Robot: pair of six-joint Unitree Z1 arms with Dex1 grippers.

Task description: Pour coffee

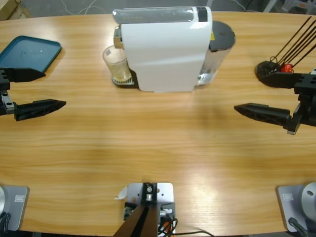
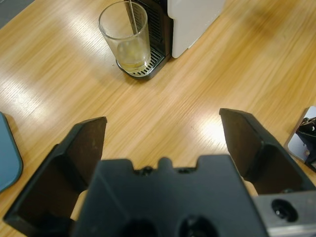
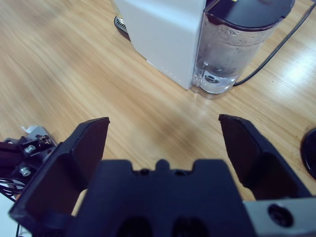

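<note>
Coffee (image 2: 132, 63), pale and shallow, sits in the clear glass tumbler (image 2: 125, 37) under the white coffee machine (image 1: 165, 49); left gripper (image 2: 163, 143) and right gripper (image 3: 164, 143) gape wide, empty.

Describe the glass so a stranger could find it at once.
Find the white coffee machine at the table's far middle. The clear glass stands on the drip grate under its spout, toward the teal tray. It alone holds a shallow layer of pale yellowish coffee.

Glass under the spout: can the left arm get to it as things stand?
Probably yes. The left claw is open and faces the glass across bare table. The white machine stands right beside the glass, so that side is tight.
</note>
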